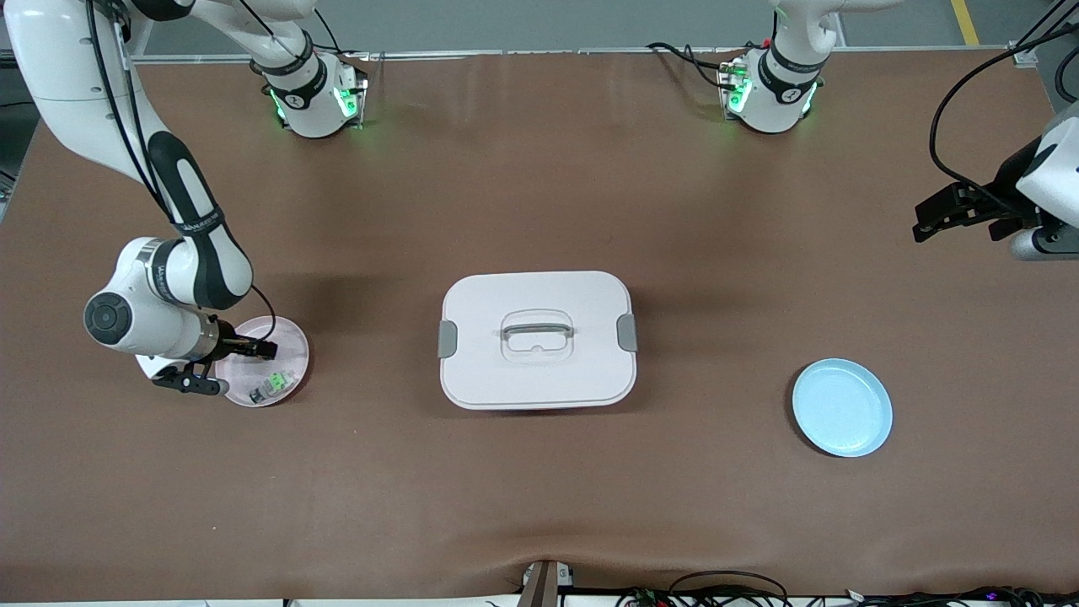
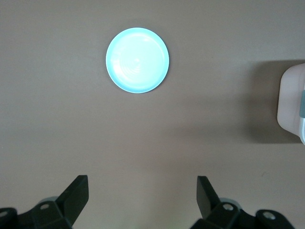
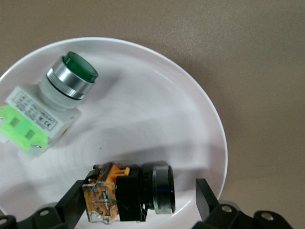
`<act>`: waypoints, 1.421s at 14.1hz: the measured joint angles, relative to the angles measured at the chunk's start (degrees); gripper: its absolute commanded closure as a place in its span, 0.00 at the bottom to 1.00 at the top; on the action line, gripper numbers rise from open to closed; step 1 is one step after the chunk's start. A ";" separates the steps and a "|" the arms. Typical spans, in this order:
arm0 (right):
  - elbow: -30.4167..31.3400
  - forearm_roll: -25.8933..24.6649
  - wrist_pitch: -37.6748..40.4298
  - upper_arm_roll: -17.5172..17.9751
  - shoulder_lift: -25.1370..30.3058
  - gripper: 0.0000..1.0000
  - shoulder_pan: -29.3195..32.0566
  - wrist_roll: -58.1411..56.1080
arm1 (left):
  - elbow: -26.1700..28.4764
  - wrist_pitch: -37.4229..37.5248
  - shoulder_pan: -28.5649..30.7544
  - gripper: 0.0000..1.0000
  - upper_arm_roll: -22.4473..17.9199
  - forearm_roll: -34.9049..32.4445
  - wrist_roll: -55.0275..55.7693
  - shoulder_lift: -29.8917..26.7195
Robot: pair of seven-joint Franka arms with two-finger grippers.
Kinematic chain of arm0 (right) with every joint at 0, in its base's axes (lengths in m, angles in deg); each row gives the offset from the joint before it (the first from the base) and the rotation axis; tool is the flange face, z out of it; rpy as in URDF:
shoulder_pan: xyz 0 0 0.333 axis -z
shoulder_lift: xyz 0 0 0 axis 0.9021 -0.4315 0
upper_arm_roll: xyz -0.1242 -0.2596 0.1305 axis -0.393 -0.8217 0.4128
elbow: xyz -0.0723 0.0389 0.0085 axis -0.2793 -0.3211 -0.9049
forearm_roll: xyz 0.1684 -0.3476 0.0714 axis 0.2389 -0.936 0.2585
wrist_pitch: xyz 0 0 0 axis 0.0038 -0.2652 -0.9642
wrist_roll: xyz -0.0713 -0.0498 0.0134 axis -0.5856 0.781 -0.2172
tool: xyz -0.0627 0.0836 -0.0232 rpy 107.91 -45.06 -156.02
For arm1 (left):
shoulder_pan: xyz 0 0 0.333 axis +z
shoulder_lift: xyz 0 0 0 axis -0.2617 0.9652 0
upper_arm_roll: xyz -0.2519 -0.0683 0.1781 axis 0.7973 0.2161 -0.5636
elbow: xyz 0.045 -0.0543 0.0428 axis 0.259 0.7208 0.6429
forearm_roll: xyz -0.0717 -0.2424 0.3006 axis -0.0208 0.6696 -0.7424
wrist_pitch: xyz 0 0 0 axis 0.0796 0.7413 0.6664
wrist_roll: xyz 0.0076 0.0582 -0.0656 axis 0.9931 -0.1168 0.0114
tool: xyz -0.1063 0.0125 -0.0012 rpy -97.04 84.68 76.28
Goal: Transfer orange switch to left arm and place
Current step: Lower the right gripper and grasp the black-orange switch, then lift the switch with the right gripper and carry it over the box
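Note:
The orange switch (image 3: 128, 193), a black stubby part with an orange end, lies on its side on the pink plate (image 1: 291, 333) toward the right arm's end of the table. My right gripper (image 1: 255, 348) is down over the plate, and in the right wrist view the right gripper (image 3: 139, 190) is open with its fingers on either side of the switch. One finger is against the orange end and the other stands apart from the black end. My left gripper (image 1: 931, 217) is open and empty, up over the left arm's end of the table. The white box (image 1: 506, 379) sits mid-table.
A green-and-silver switch (image 1: 274, 386) lies on the same plate (image 3: 181, 119), beside the orange one (image 3: 52, 102). A blue plate (image 1: 841, 407) sits toward the left arm's end; it shows in the left wrist view (image 2: 137, 60), with the box's corner (image 2: 291, 102).

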 measured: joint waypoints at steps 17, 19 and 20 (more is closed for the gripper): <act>-13.62 10.98 25.32 0.02 0.38 1.00 0.37 10.36 | 0.00 0.00 0.01 0.00 0.00 0.00 0.00 0.00; -17.24 14.19 31.46 0.24 0.40 1.00 -0.03 14.77 | 0.00 0.00 0.01 0.00 -0.01 0.00 0.00 0.00; -18.49 15.61 33.41 0.31 0.40 1.00 -0.26 16.61 | 0.00 0.00 0.01 0.00 -0.01 0.00 0.00 0.00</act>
